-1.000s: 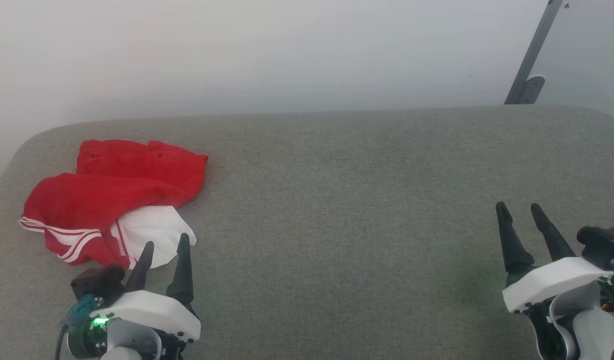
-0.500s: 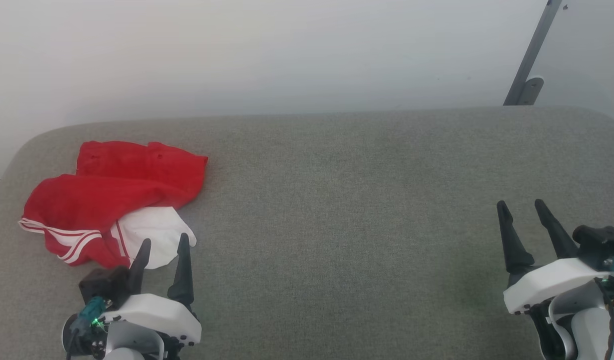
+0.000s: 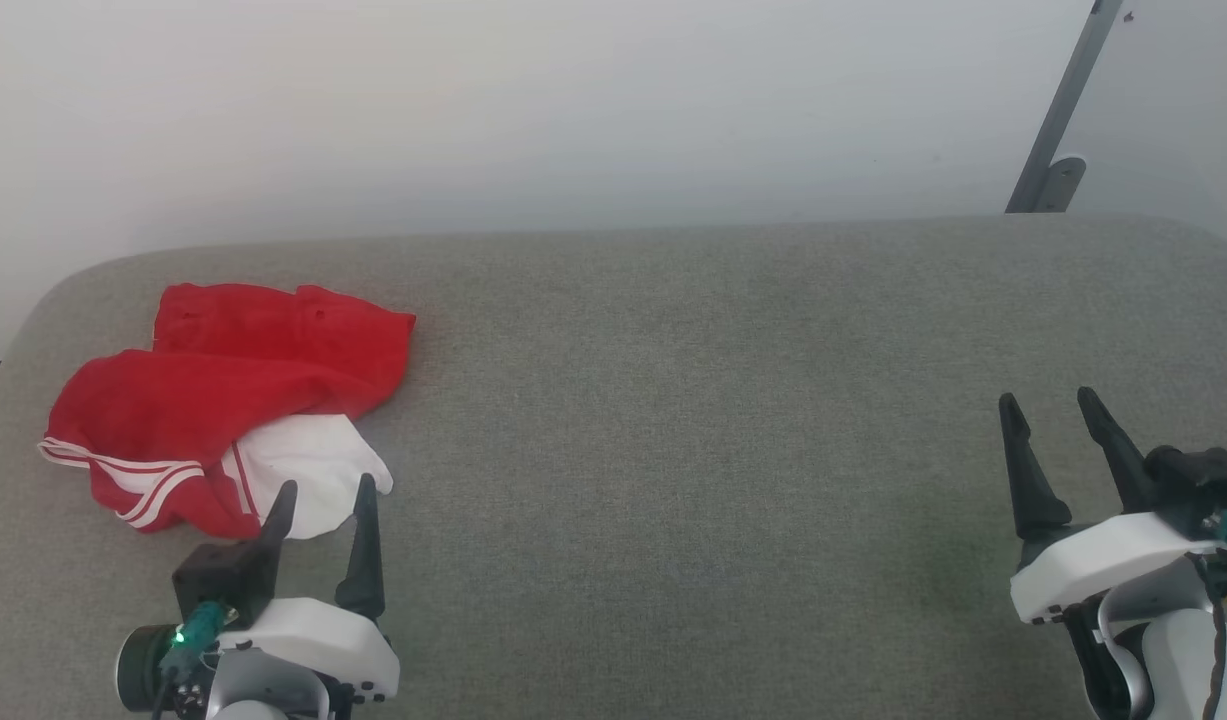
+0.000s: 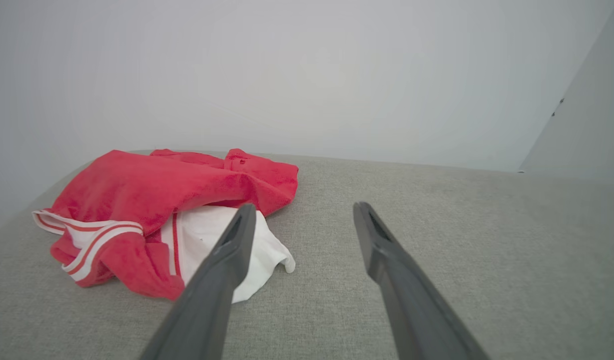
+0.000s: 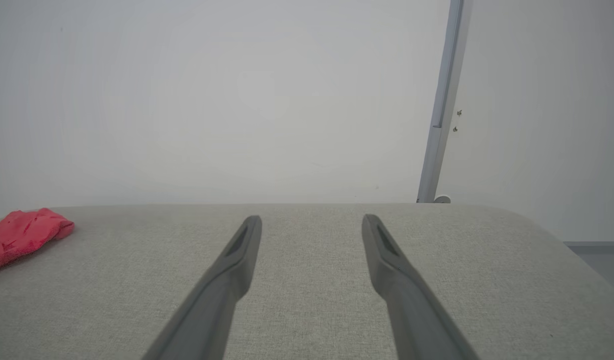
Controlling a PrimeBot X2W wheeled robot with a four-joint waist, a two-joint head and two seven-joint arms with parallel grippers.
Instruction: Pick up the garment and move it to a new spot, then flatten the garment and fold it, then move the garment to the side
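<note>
Two empty tools gape: left tool [image 3: 327, 482] near the garment [image 3: 223, 380], right tool [image 3: 1045, 395] well apart. Pinching one loose layer risks bunching.

One garment [image 3: 223, 385] — two pairs of jaws

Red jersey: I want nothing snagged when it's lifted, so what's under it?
The jersey lies crumpled on the gray fabric surface; a white panel pokes out beneath its red fold. Anything under the heap is covered.
</note>
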